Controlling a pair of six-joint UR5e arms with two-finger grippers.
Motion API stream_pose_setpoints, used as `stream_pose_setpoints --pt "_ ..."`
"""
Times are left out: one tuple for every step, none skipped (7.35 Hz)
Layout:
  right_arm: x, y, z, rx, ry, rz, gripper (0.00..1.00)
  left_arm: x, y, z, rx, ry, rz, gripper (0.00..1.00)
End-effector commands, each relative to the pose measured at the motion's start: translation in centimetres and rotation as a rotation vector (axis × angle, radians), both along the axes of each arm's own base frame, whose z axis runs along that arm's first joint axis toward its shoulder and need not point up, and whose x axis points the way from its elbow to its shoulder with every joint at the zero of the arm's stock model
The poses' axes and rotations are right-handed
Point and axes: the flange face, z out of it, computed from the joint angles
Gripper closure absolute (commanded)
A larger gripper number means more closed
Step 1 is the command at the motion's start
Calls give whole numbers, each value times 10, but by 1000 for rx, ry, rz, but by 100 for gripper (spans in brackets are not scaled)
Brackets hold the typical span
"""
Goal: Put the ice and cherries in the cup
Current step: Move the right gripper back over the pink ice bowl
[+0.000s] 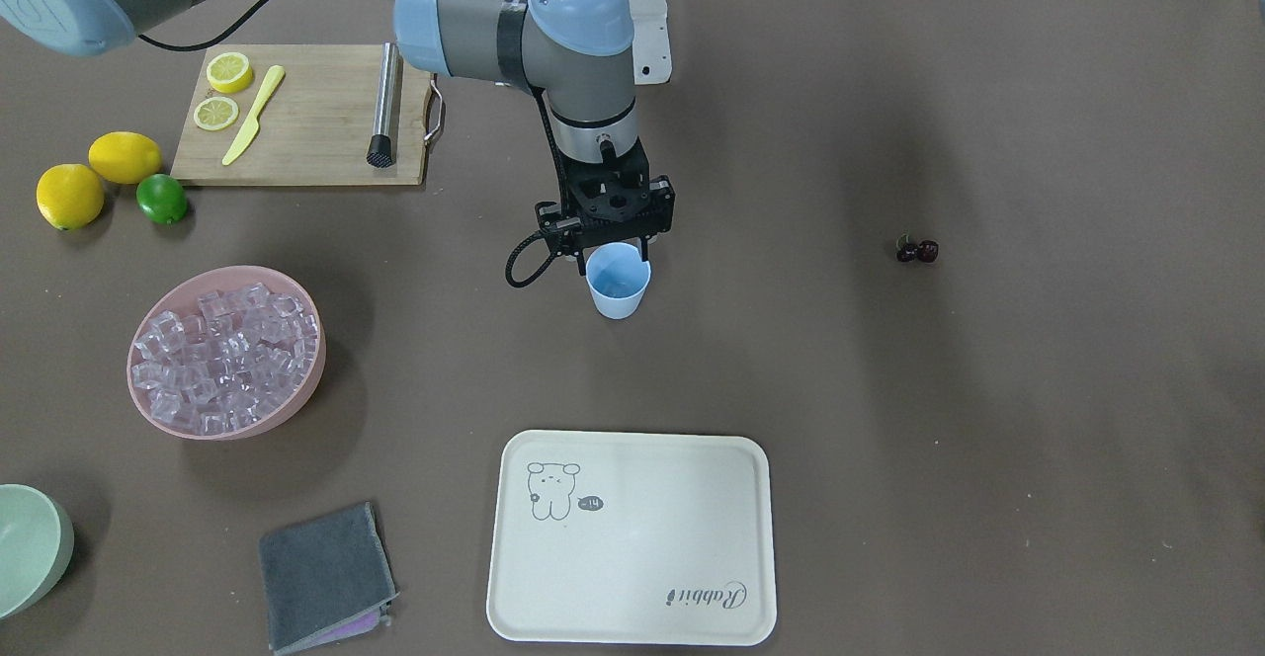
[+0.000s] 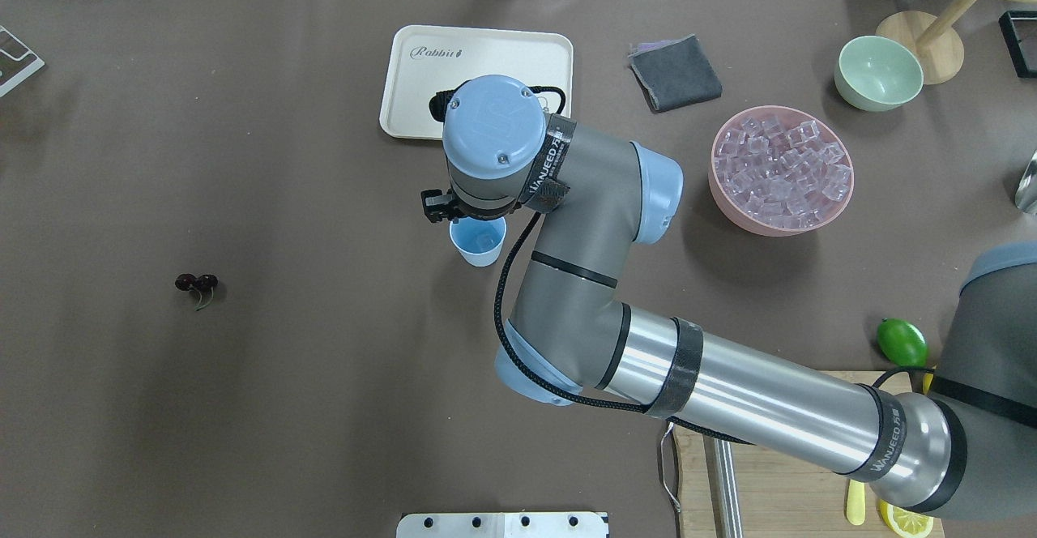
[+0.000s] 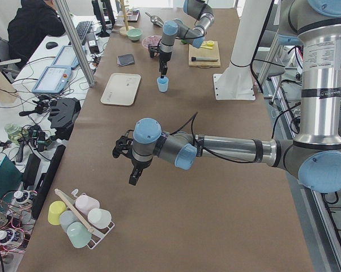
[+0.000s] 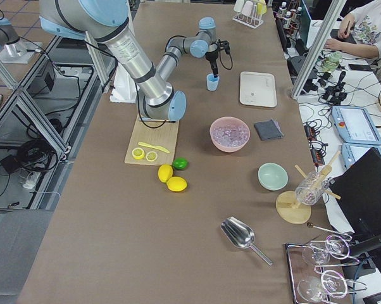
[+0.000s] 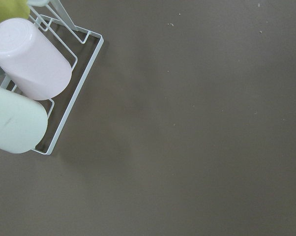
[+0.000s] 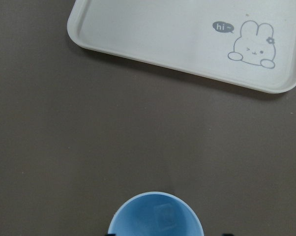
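Hovering directly over the cup (image 1: 619,286), the right end effector (image 1: 616,249) has its fingers spread wide, one to each side of the rim, with nothing pinched between them; whether they touch the rim cannot be made out. The cup stands upright on the table (image 1: 988,439) near its middle, between the robot's base and the cream tray (image 1: 632,537). A single cube (image 6: 163,215) lies at its bottom. The rest of the ice (image 1: 225,352) fills the pink bowl (image 1: 314,379), well apart from the cup on the robot's right side. The cherries (image 1: 917,251) lie on the bare table on the robot's left side, also well apart from the cup. The left end effector (image 3: 133,178) hangs above the table near a wire rack (image 3: 80,218) of upturned cups, and it cannot be told whether its fingers are spread or pressed together.
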Motion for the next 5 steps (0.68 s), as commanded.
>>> stream_pose_setpoints --pt "60 -42 -11 -31 -41 18 5 0 0 4 -7 -1 1 2" --pt "124 -86 9 -84 -60 -11 5 1 0 8 -13 -1 2 2" --pt "167 -100 58 -26 -16 -62 6 0 3 5 -9 0 2 2" --pt "183 -108 108 21 58 -118 6 0 5 9 -16 0 2 2" --pt "194 -109 166 33 119 -155 6 0 5 10 -18 0 2 2"
